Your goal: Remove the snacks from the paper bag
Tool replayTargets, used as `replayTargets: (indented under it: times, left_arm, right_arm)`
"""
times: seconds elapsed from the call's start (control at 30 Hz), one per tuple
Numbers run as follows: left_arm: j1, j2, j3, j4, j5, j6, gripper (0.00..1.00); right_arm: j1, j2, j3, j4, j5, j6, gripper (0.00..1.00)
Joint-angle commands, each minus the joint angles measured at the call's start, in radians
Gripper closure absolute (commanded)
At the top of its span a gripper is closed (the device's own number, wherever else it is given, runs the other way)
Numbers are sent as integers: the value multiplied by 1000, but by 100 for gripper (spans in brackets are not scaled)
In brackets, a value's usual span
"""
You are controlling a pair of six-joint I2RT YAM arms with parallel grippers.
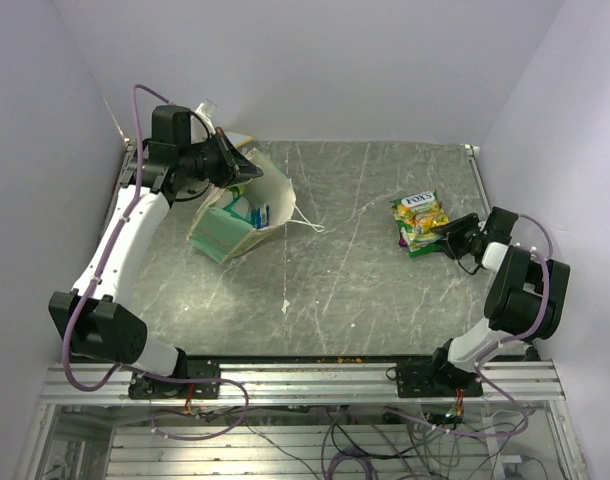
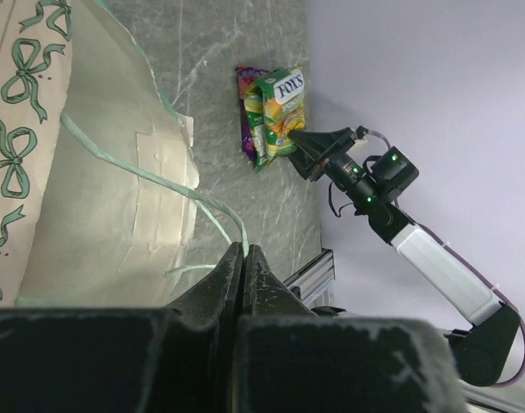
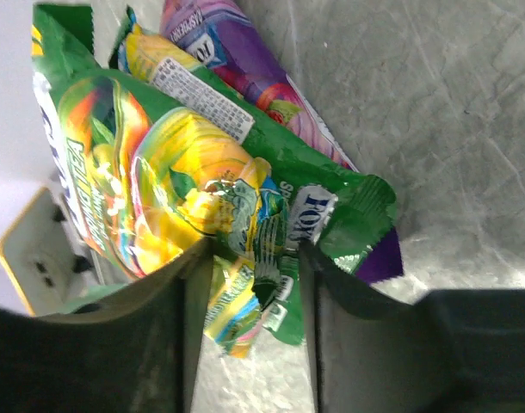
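Right wrist | right gripper [image 3: 254, 251] parted around green packet [image 3: 159, 172] | left gripper [image 2: 243, 251] pinched on paper bag [image 2: 116, 198]

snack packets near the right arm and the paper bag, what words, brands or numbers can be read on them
"FOX'S": white logo on the glossy green packet, left wrist view; apostrophe unclear.
"FOX": same logo, partly hidden, right wrist view.
"ASPBERRY": purple packet, first letter cut off.
Too small to read: the white fine-print panel on the packets.
No words on the teal and cream paper bag, only green bows.
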Motion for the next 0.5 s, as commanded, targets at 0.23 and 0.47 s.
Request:
replayTargets:
  times: [0.23,0.47]
  left_arm:
    - [3,-130,-72,27,33,-23,93]
    - [-15,-186,-140,86,51,-84,93]
  right_arm:
    - [-2,-288,42,-462,53,-271,30]
    - [165,-379,-18,-451,-134,-280,29]
